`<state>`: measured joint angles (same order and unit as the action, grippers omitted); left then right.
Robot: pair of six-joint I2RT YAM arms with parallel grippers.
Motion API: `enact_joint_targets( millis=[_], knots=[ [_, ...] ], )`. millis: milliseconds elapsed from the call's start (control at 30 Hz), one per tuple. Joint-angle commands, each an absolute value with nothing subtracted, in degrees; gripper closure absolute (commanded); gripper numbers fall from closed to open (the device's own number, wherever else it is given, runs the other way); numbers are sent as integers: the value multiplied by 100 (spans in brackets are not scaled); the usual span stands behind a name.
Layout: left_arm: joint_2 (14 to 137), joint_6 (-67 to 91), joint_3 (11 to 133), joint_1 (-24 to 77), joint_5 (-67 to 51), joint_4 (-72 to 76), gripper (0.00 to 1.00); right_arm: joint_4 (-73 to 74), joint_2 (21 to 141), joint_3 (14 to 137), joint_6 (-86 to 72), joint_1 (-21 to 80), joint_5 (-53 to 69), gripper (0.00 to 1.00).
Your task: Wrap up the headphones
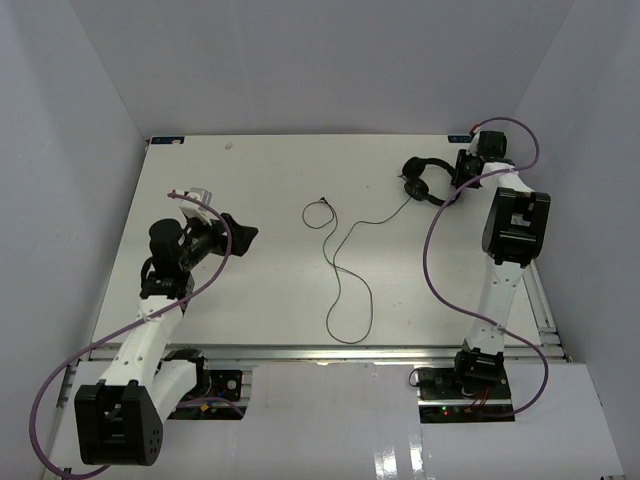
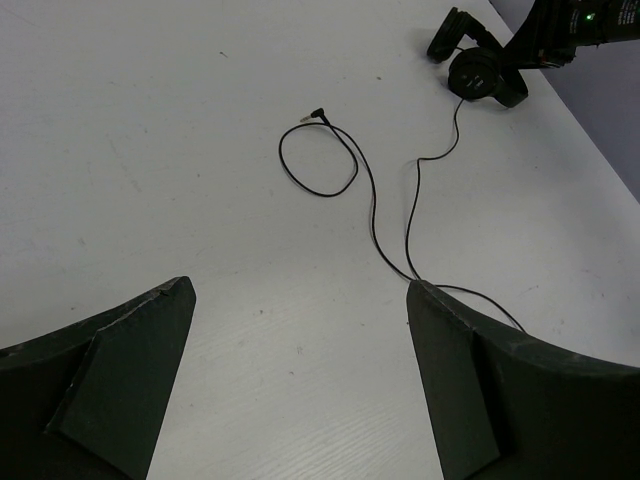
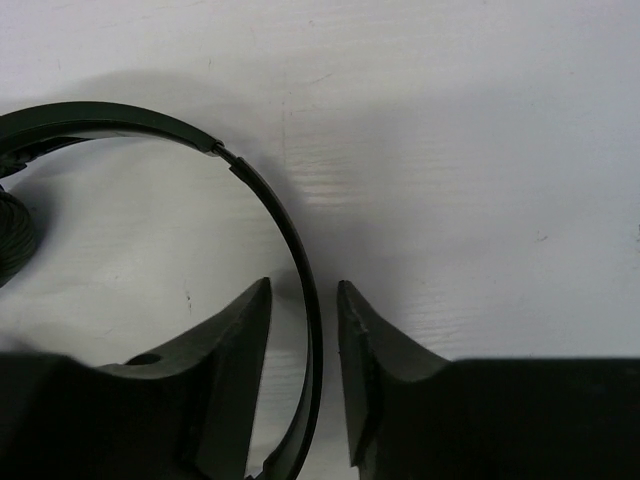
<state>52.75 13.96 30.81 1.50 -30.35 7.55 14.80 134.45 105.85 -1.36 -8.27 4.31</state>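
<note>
While the left gripper [image 2: 300,290] hangs over the table [image 1: 250,170] near its 9 o'clock edge, jaws spread wide with nothing between them, the right gripper [image 3: 303,290] sits at the headphones [image 1: 425,180]. In the overhead view these lie toward 1 o'clock on the tabletop, close to the far right corner.

From the right wrist camera, the thin headband [image 3: 290,215] arcs in from 9 o'clock and drops between the two fingers [image 3: 235,340]. A sliver of white surface shows on each side of the band at the fingertips, so the jaws stand narrowly apart around it, straddling it without clamping.

The cord [image 2: 374,215] leaves the earcups [image 2: 478,78] toward 7 o'clock and snakes down the middle of the table to a bend near the 6 o'clock edge. It then climbs back toward 12 o'clock and ends in a small loop [image 1: 320,214] near the centre. Seen from the left wrist, the plug [image 2: 316,116] rests at the top of that loop. The cord also passes just beside the tip of the finger [image 2: 470,380] at 4 o'clock in that view.
</note>
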Motion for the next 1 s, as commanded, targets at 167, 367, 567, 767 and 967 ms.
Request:
enact_joint_targets(
  millis=[167, 367, 567, 767, 967],
  knots=[
    [5165, 1450, 3236, 142, -3505, 921, 2, 1870, 13468, 10449, -67, -867, 629, 82],
    [5258, 1493, 3182, 910, -3289, 1067, 2, 1695, 12753, 9734, -273, -998, 1290, 92],
    [5950, 879, 3424, 2730, -2374, 1164, 2, 1160, 10691, 7784, -436, -1020, 2450, 92],
    [6596, 302, 3342, 3512, -2265, 2393, 2, 977, 8938, 6135, -272, -1020, 2961, 92],
    [7230, -172, 3138, 4329, -1901, 3596, 2, 1054, 7538, 5180, -26, -1019, 3224, 92]
  ],
)
